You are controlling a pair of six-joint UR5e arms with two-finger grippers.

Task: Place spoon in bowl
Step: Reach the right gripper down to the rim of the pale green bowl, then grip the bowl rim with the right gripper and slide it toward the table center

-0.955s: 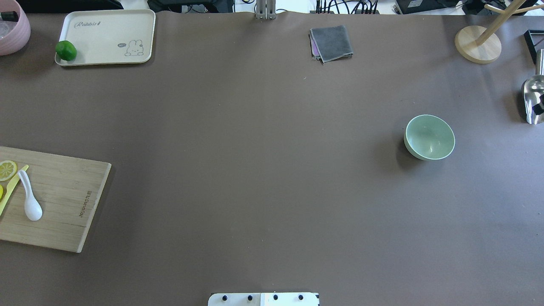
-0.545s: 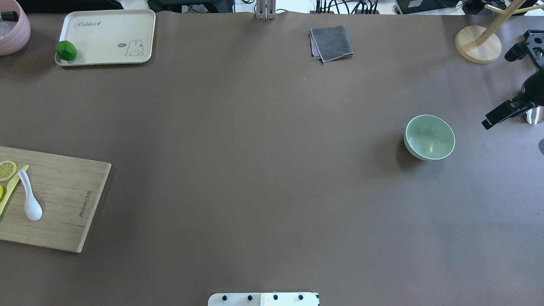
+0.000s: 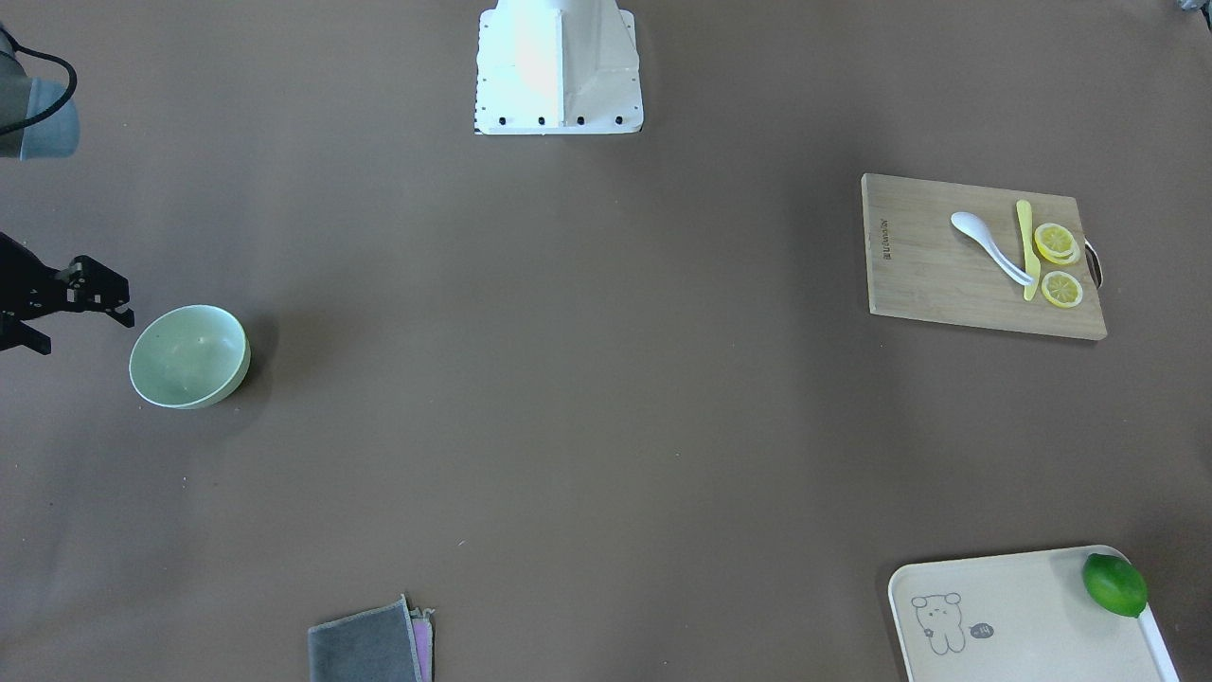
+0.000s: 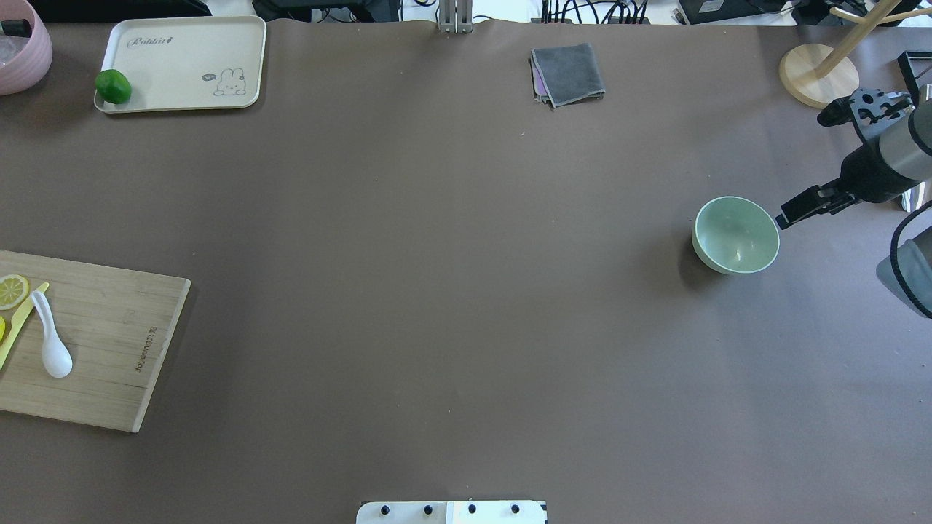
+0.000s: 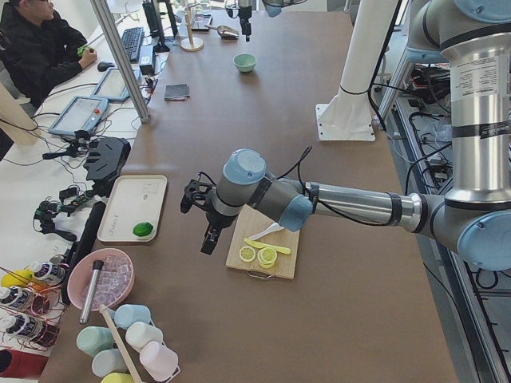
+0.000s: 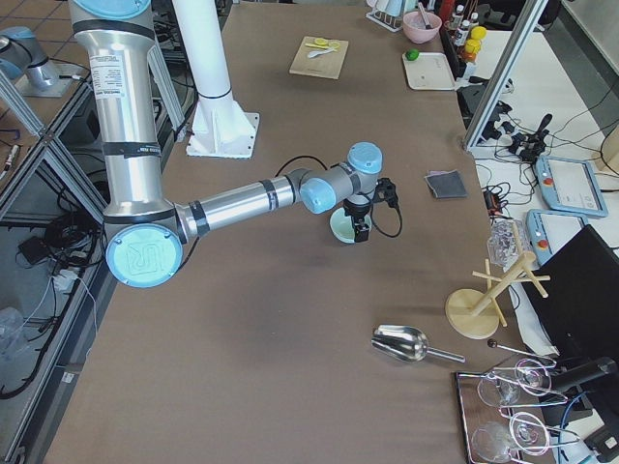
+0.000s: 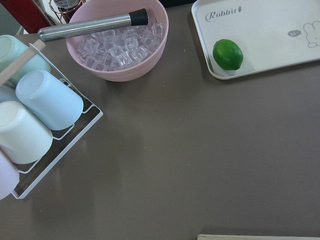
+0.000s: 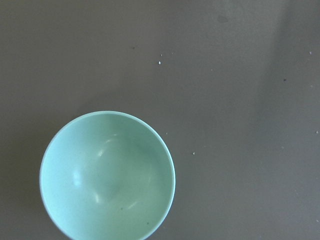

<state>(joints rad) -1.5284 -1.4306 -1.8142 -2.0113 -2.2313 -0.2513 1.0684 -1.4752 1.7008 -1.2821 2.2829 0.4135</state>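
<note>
The biggest risk lies in the layout of the worktop (image 4: 437, 291): the board (image 4: 109, 349) sits at my left end and the bowl (image 4: 735, 234) far off towards my right end, so the carry is long. If I overreach with one arm, or bring both arms to the middle together, they could clash. My right gripper (image 4: 807, 166) hangs above the worktop just beside the bowl, spread wide and holding nothing. A careless drop or sideways sweep from there could clip the rim and shove or tip the bowl, which is light-looking and stands loose. My left gripper (image 5: 196, 230) hovers off the board's outer end, near the tray. It shows only in the left side view, so I cannot tell how far it is spread, and a wrong guess could make me land a finger on the board's edge. The spoon (image 4: 52, 342) lies flat on the board, scoop towards me and not yet picked up. It looks glossy and curved, so I judge it may squirt out of a pinch or twist in my grip, then fall short of the bowl. Its handle end lies against or just beside the yellow knife (image 4: 18, 324), I cannot tell which, so grasping near that end could drag the knife along. The lemon slices (image 3: 1056, 243) beyond the knife could get nudged too.
</note>
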